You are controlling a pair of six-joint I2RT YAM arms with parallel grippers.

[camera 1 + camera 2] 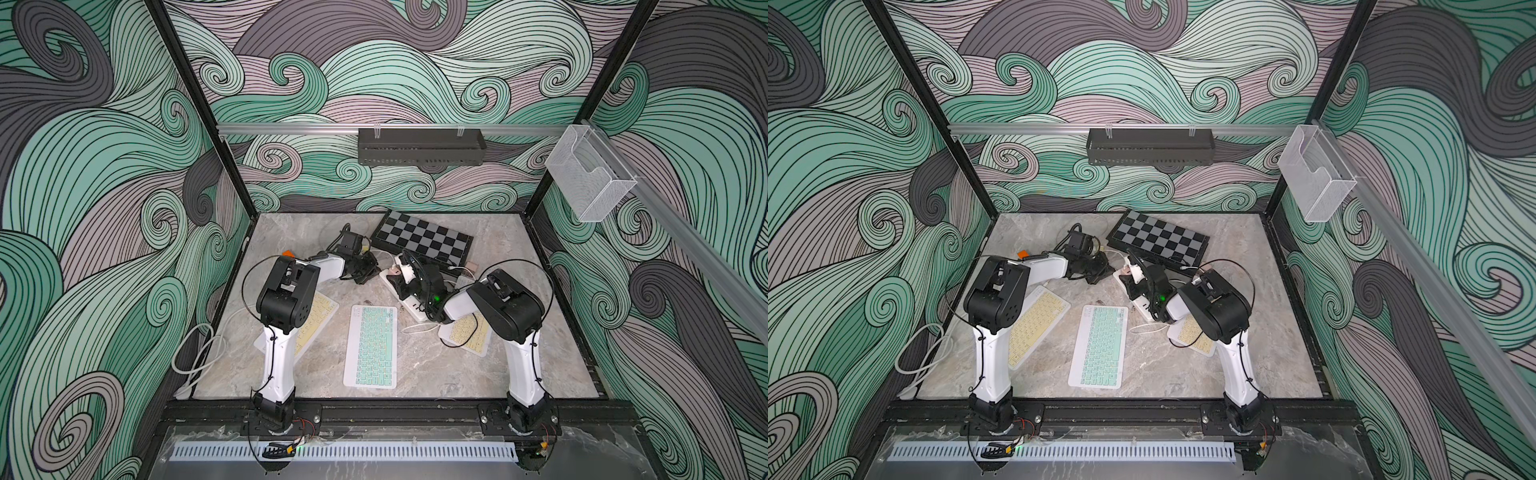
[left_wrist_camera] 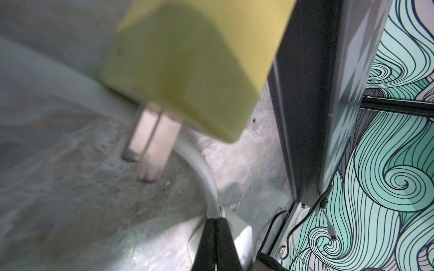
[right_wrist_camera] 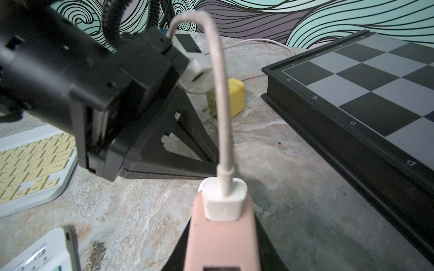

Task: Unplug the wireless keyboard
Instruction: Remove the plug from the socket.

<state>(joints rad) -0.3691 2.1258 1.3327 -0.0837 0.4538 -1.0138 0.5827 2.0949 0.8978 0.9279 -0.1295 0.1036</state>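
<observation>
My right gripper [image 3: 222, 225] is shut on a pink charger adapter [image 3: 223, 244], with a white USB plug [image 3: 222, 201] still seated in it. Its white cable [image 3: 220, 105] arcs up and away; its far end is hidden. In both top views this gripper [image 1: 397, 274] hovers over the white power strip [image 1: 415, 309]. My left gripper [image 2: 215, 225] is shut and empty, its tips against the strip's cord end [image 2: 242, 232]. Three keyboards lie on the table: teal-keyed [image 1: 372, 347] in the middle, yellow-keyed [image 1: 318, 313] on the left, yellow-keyed [image 1: 467, 334] on the right.
A yellow charger [image 3: 236, 98] lies unplugged on the marble beside my left gripper, prongs [image 2: 150, 145] bare. A black chessboard [image 1: 422, 239] sits at the back. The strip's thick white cord [image 1: 195, 353] loops off the table's left edge.
</observation>
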